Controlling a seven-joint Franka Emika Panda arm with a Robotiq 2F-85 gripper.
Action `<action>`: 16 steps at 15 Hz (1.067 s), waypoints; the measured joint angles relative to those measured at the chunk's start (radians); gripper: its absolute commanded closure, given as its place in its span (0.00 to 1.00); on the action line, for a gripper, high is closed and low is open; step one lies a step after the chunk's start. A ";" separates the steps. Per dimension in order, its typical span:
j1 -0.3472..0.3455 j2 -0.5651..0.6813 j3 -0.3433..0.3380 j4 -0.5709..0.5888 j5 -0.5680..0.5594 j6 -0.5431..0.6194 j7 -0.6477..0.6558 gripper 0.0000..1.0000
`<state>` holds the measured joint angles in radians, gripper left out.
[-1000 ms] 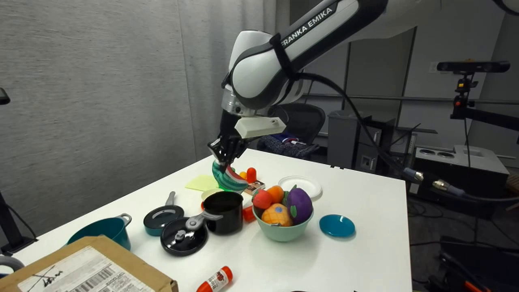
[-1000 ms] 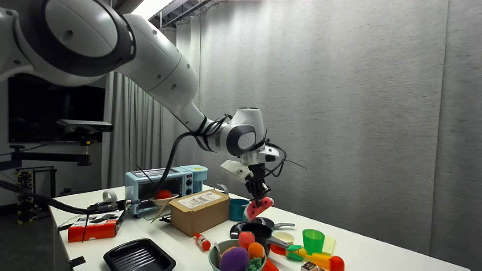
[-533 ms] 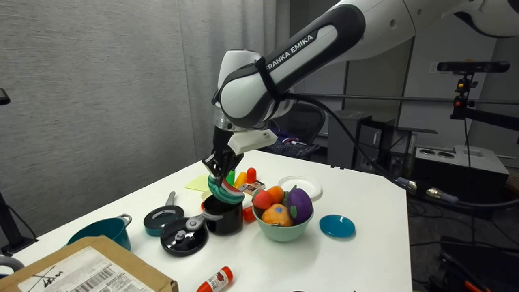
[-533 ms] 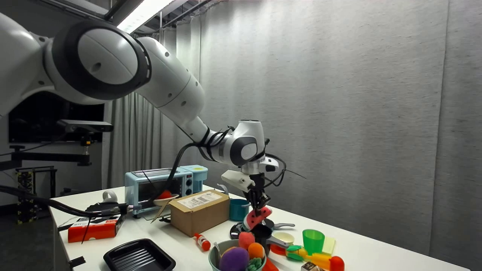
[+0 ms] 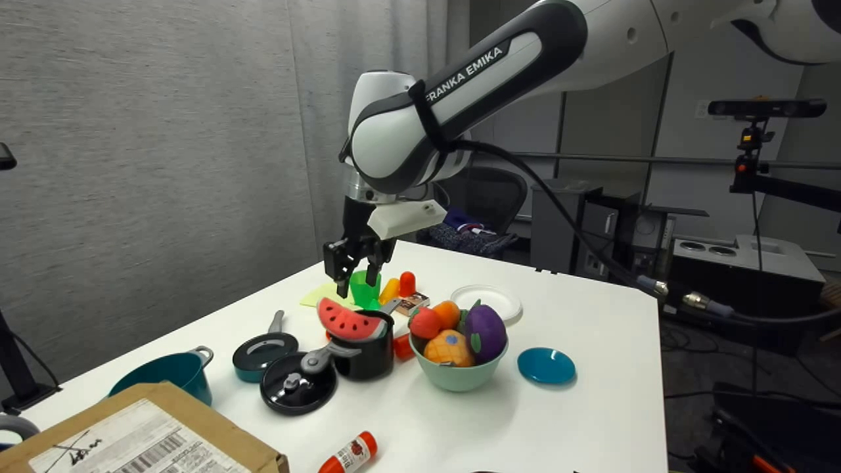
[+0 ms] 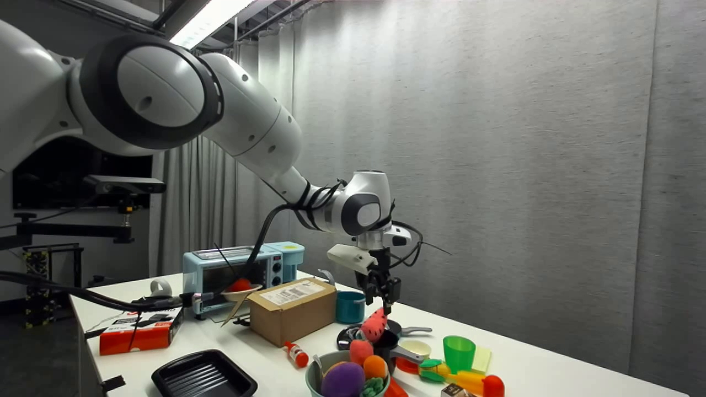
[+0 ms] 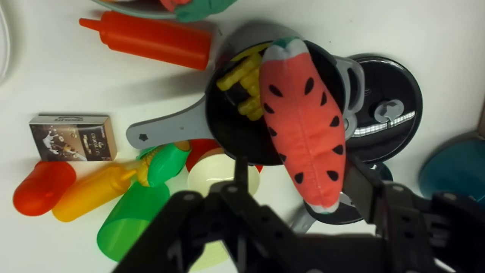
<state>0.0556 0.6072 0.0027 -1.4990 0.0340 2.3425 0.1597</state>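
Observation:
A plush watermelon slice point(image 7: 303, 125) lies across the mouth of the black pot point(image 5: 364, 361), one end hanging past the rim. Its red seeded face looks up in the wrist view and shows in both exterior views point(image 6: 374, 326). Yellow pieces point(image 7: 248, 77) sit inside the pot beside it. Just above stands my gripper point(image 5: 357, 284), its jaws apart and nothing held. In the wrist view the melon's outer end appears between the fingers, closer to the right finger point(image 7: 360, 185); an exterior view shows the fingertips a little above the slice.
A mint bowl point(image 5: 456, 380) of plush produce stands beside the pot. Around it are a black lid point(image 5: 295, 394), a small pan point(image 5: 263, 355), a teal pot point(image 5: 167, 374), a green cup point(image 7: 125, 231), a red bottle point(image 7: 155, 40) and a cardboard box point(image 6: 300, 311).
My gripper came down over the pot with the watermelon slice, then opened and let go. The slice dropped and turned onto the pot's rim; the arm has risen slightly since.

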 measured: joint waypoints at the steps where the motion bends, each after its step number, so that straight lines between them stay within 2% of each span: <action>1: 0.000 0.000 -0.001 0.003 0.000 -0.006 0.000 0.00; 4: 0.000 -0.001 0.002 0.025 0.000 -0.065 -0.017 0.00; 10: -0.001 -0.034 0.009 0.081 0.000 -0.306 -0.140 0.00; 14: 0.000 -0.027 0.008 0.080 -0.024 -0.266 -0.140 0.00; 15: 0.002 -0.021 0.008 0.080 -0.035 -0.234 -0.133 0.18; 16: 0.003 -0.013 0.008 0.080 -0.043 -0.203 -0.124 0.28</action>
<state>0.0591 0.5942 0.0102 -1.4192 -0.0095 2.1397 0.0353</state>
